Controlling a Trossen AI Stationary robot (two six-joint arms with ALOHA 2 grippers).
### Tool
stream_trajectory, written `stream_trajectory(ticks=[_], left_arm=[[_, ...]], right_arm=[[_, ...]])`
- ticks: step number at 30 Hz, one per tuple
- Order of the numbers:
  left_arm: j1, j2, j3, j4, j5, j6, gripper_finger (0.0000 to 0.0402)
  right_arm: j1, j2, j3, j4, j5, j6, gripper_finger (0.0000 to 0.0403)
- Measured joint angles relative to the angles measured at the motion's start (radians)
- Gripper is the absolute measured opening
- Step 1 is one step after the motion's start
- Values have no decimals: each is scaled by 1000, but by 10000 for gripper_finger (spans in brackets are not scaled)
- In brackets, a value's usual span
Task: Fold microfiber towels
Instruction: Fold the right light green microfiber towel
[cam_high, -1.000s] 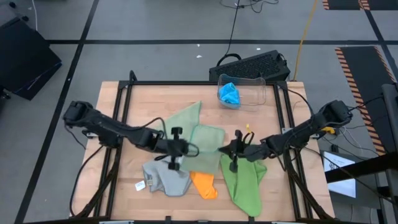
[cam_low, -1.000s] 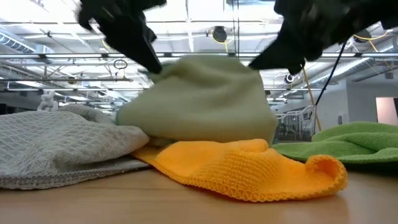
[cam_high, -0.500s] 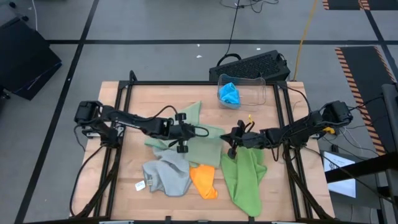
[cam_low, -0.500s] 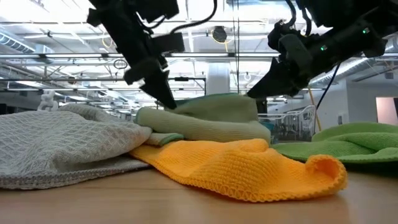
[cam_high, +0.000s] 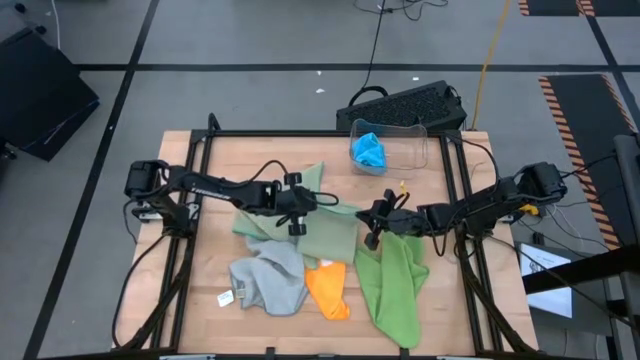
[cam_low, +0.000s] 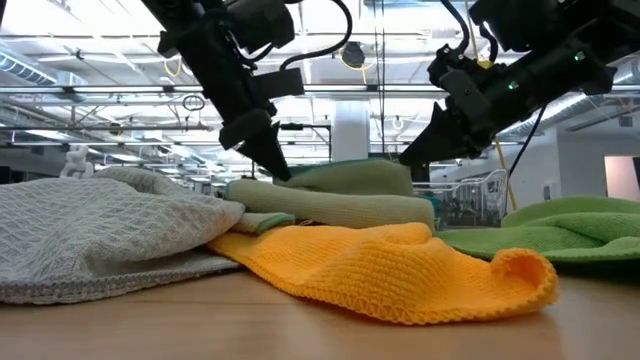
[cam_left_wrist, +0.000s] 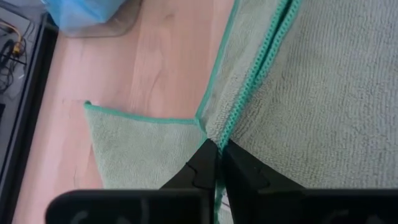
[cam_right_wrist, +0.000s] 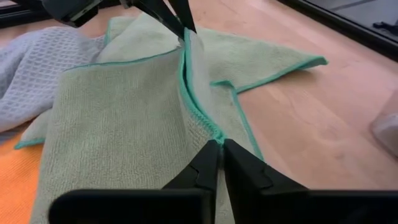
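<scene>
My left gripper (cam_left_wrist: 219, 163) has its fingers pinched nearly together on the teal-stitched hem of the sage green microfiber towel (cam_high: 325, 222), and my right gripper (cam_right_wrist: 217, 163) is clamped the same narrow way on that hem at its other end, so the two of them hold one folded edge between them. I judge that is why they sit facing each other across the cloth: each pins a corner of the upper layer so the fold lands square on the layer beneath, hem along hem. In the low view both sets of fingertips point down into the top of the green mound, touching it, which suits laying an edge down, not lifting it. The towel lies near the middle of the wooden bench (cam_high: 190, 300), doubled over, with one loose corner splayed toward the far edge. Toward the near edge, touching the green cloth, lie a grey waffle-weave towel (cam_high: 268, 283) with a small white tag, a crumpled orange towel (cam_high: 328, 294) and a long lime green towel (cam_high: 394, 284), all unfolded and waiting. Near the far edge, a bright blue cloth (cam_high: 370, 151) sits in a clear plastic bin (cam_high: 420, 143), well apart from the work. I reckon this first fold is close to done, with the rest of the pile still ahead.
</scene>
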Motion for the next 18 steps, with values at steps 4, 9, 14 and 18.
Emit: stream_trajectory(ticks=[4,9,14,18], left_arm=[[10,8,0,1,-2,19,36],[12,8,0,13,-9,33,91],[12,-21,5,41,-89,59,151],[-7,-77,16,36,-75,24,171]], right_arm=[[-2,0,0,0,2,2,46],[-1,0,0,-1,77,36,94],[-1,0,0,9,83,37,146],[24,-1,1,54,54,25,161]])
